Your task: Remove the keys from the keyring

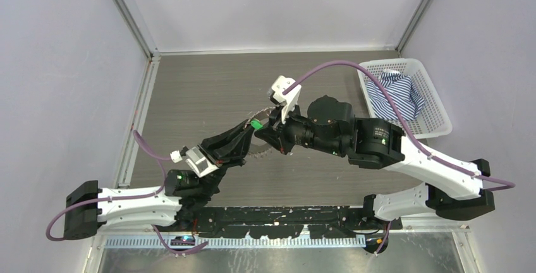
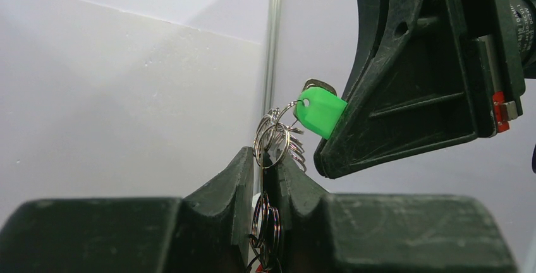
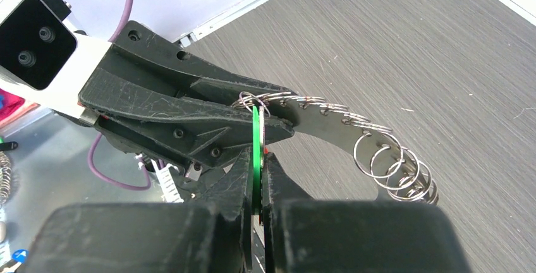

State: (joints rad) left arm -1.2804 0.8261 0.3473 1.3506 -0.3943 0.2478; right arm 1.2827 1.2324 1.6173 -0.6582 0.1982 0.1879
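Observation:
Both grippers meet above the middle of the table. My left gripper (image 1: 245, 135) (image 2: 268, 160) is shut on the silvery keyring (image 2: 273, 139), with more small wire rings hanging between its jaws. My right gripper (image 1: 264, 127) (image 3: 258, 154) is shut on the green-headed key (image 2: 320, 112) (image 3: 255, 135), which still hangs on the ring by its hole. The silvery keyring runs in a curved flat band to the right, with several loose wire rings (image 3: 397, 170) at its end. The band also shows in the top view (image 1: 260, 153) below the grippers.
A white basket (image 1: 438, 110) holding a blue striped cloth (image 1: 395, 93) stands at the back right. Grey walls close in the table on the left, back and right. The arm bases sit along the near edge.

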